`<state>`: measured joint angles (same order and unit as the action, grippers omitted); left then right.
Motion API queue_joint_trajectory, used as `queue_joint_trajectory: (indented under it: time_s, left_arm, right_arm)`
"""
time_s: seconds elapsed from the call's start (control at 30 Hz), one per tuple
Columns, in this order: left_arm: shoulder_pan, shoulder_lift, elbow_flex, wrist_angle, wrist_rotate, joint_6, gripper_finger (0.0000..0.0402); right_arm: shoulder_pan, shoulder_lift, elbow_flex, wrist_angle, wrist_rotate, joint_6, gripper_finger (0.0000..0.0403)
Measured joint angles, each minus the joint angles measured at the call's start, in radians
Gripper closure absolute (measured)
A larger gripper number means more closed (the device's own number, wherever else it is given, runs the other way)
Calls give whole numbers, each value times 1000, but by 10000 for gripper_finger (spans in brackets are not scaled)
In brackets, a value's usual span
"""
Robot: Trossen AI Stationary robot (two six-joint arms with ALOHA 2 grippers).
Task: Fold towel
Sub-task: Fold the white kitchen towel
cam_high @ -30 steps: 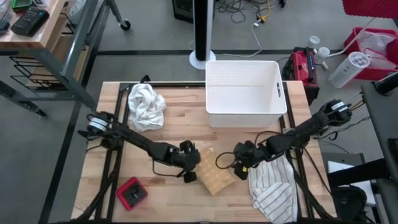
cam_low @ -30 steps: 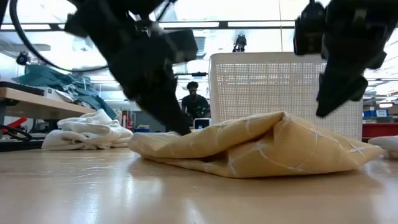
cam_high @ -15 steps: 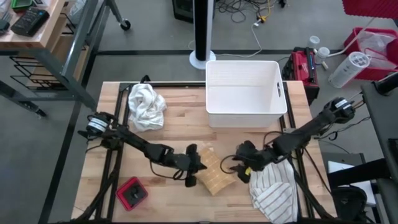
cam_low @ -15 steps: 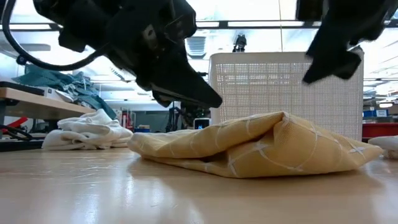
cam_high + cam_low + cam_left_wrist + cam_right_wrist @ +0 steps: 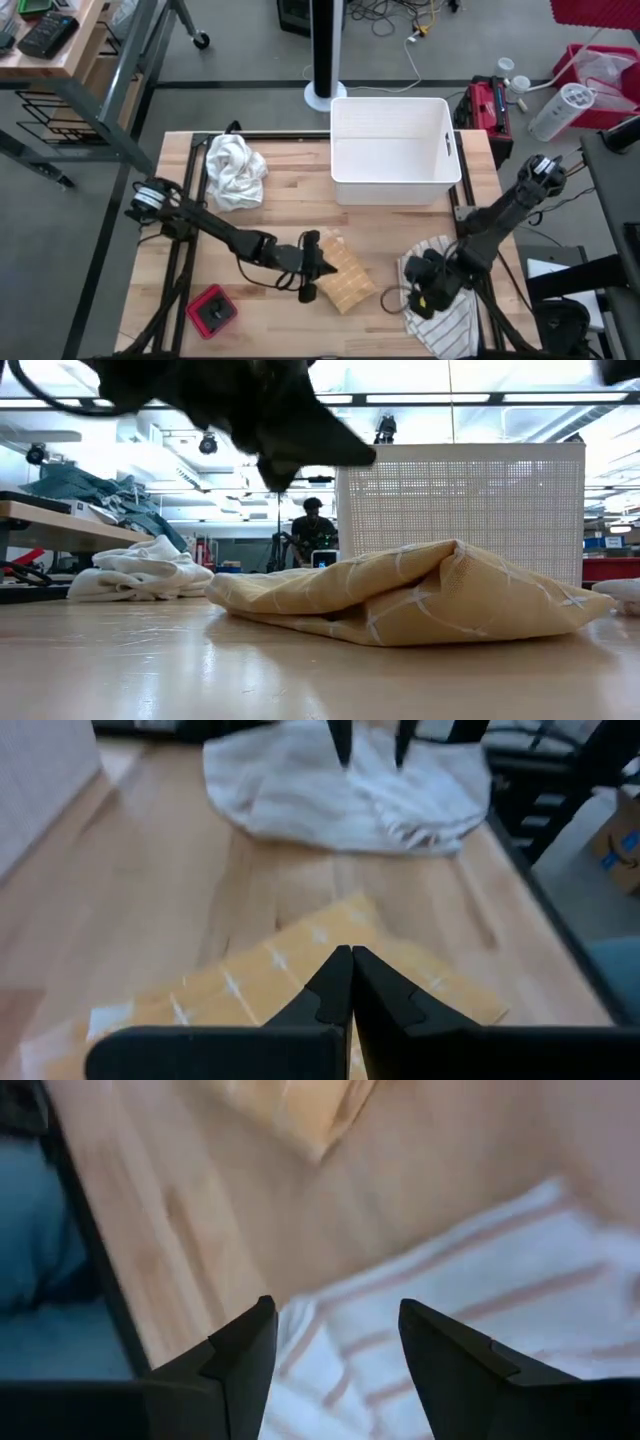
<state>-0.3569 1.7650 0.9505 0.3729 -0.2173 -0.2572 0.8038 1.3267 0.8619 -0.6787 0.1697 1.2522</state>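
Observation:
The yellow towel [image 5: 342,280] with thin white lines lies in a rumpled fold on the wooden table [image 5: 270,210], its underside flat on the boards [image 5: 400,605]. My left gripper [image 5: 326,269] is shut and hovers just above the towel's left part, pointing at a downward slant toward the table's right [image 5: 368,457] [image 5: 351,953]. My right gripper [image 5: 420,298] stands open, pointing down over a white striped towel [image 5: 445,310] at the near right [image 5: 335,1306]. Neither gripper touches the yellow towel.
A white bin [image 5: 395,150] stands at the far middle. A crumpled white towel [image 5: 235,170] lies at the far left. A red and black object [image 5: 212,310] sits near the front left edge. The striped towel [image 5: 460,1330] lies on the table's near right part.
My left gripper, still shut, has risen off the table beside the yellow towel and tipped from pointing steeply down to a shallower downward slant. My right gripper has swung away from the yellow towel toward the near right, over the striped towel. The yellow towel has not moved.

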Motion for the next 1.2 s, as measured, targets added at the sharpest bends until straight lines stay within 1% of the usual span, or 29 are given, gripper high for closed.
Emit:
queue_joint_trajectory:
  time_s: [0.07, 0.27, 0.37, 0.5, 0.57, 0.63, 0.7, 0.83, 0.87, 0.97, 1.13, 1.2]
  left_arm:
    - [0, -32, 2, 1, -1, 9, 401]
    - [0, -162, -3, -1, -50, 46, 402]
    - [1, -226, -4, -10, -57, 70, 401]
    - [1, -290, -4, -36, -89, 100, 402]
    - [1, -313, -4, -50, -90, 108, 401]
    - [1, -324, -4, -54, -90, 119, 401]
    - [1, -329, -5, -55, -91, 123, 402]
    - [2, -330, -5, -55, -91, 130, 401]
    - [3, -331, -5, -55, -90, 130, 402]
    - [4, -347, -6, -56, -91, 130, 402]
    - [4, -402, 0, -59, -91, 160, 402]
    - [4, -427, 1, -60, -91, 171, 402]
  right_arm:
    - [41, 35, 0, 25, -19, 5, 195]
    - [128, 165, 1, 53, -21, 41, 190]
    - [137, 236, 0, 122, -21, 56, 190]
    - [133, 320, 2, 267, -20, 30, 193]
    - [121, 352, 29, 213, -25, 54, 202]
    - [113, 381, 71, 142, -28, 45, 221]
    - [108, 413, 111, 47, -2, 30, 258]
    - [99, 455, 171, -54, 0, -93, 373]
    - [99, 457, 183, -68, 18, -122, 385]
    - [98, 429, 235, -170, 102, -133, 388]
    - [89, 309, 331, -297, 366, -180, 396]
    - [80, 245, 356, -282, 464, -226, 397]
